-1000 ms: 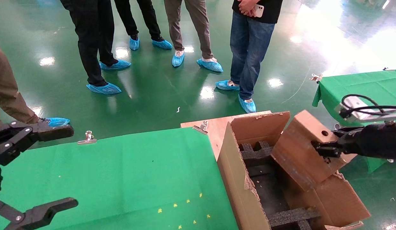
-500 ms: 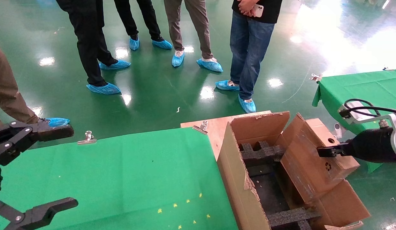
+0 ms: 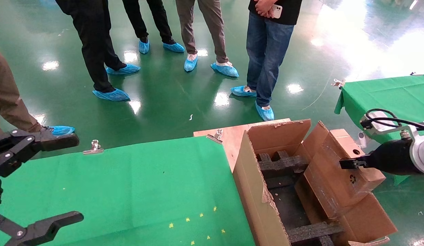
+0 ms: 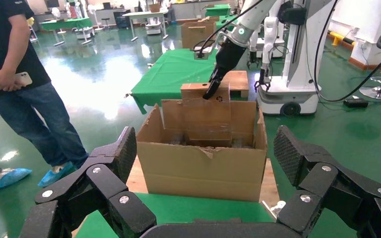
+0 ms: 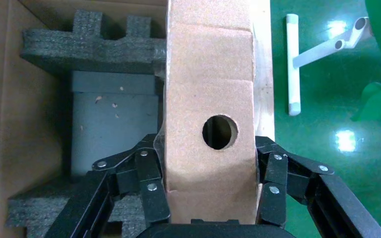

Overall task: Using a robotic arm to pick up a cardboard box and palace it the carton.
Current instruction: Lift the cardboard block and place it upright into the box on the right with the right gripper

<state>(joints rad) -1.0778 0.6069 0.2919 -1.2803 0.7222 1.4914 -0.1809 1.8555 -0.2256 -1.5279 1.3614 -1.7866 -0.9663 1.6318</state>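
The small brown cardboard box (image 3: 335, 177) with a round hole is tilted, its lower end inside the large carton (image 3: 253, 191) along the carton's right wall. My right gripper (image 3: 348, 163) is shut on the box's upper end; the white arm (image 3: 420, 153) reaches in from the right. In the right wrist view the fingers (image 5: 151, 186) clamp both sides of the box (image 5: 208, 89) above black foam inserts (image 5: 94, 44). My left gripper (image 3: 78, 177) is open and empty over the green table at far left. The left wrist view shows the carton (image 4: 203, 168) and the held box (image 4: 193, 91).
Several people in blue shoe covers (image 3: 225, 68) stand on the green floor beyond the table. The green-cloth table (image 3: 130, 188) lies left of the carton, with metal clips (image 3: 94, 147) on its far edge. A second green table (image 3: 386, 92) stands at right. A wooden board (image 3: 229, 133) is under the carton.
The right gripper has drawn back to the right and lowered, taking the small box with it; the box now sits deeper in the carton against its right wall. The left arm has not moved.
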